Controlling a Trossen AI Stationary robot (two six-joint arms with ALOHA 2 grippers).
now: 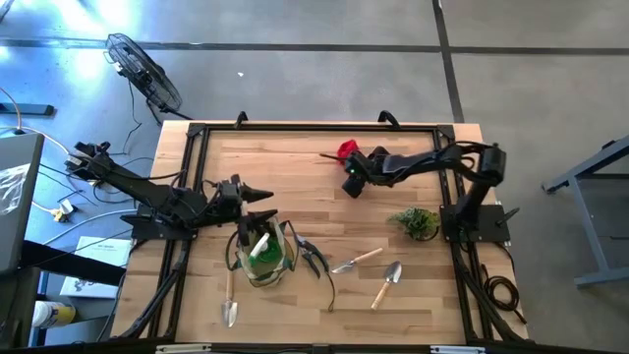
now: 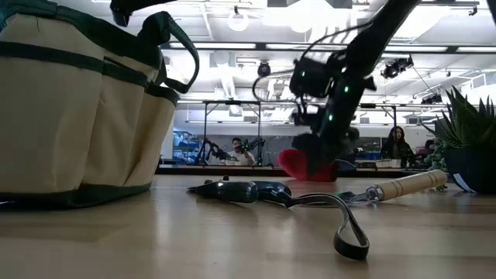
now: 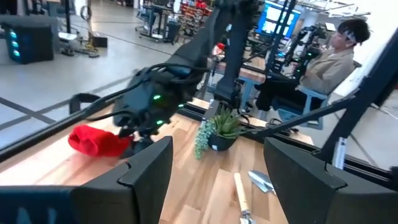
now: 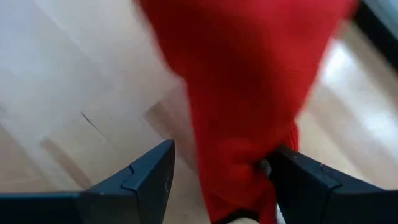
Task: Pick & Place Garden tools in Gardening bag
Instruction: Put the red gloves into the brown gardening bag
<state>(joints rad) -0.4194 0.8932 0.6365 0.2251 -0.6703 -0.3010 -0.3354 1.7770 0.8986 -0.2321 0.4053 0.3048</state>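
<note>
The red cloth item (image 1: pixel 345 149) lies on the table at the far middle. My right gripper (image 1: pixel 352 185) is open right at it, and in the right wrist view (image 4: pixel 224 149) the cloth (image 4: pixel 249 93) runs between its two fingers. The tan gardening bag (image 1: pixel 261 254) stands upright at the near left with a bright green item (image 1: pixel 263 246) inside. My left gripper (image 1: pixel 263 202) is open and empty just beyond the bag's far rim. Dark-handled pruners (image 1: pixel 314 261) and two wooden-handled trowels (image 1: pixel 359 261) (image 1: pixel 386 285) lie flat to the right of the bag. A third trowel (image 1: pixel 229 300) lies at the bag's near left. My right gripper's open fingers point down on either side of the red cloth's end (image 4: pixel 249 180). The cloth lies close against the inner side of one finger (image 4: pixel 298 180), and I cannot tell whether they touch. The cloth rests on the table.
A potted leafy plant (image 1: pixel 418 222) stands near the right arm's base. In the low view the bag (image 2: pixel 77 101) fills the left, with the pruners (image 2: pixel 248 190) and a trowel handle (image 2: pixel 407 184) in front. People sit beyond the table.
</note>
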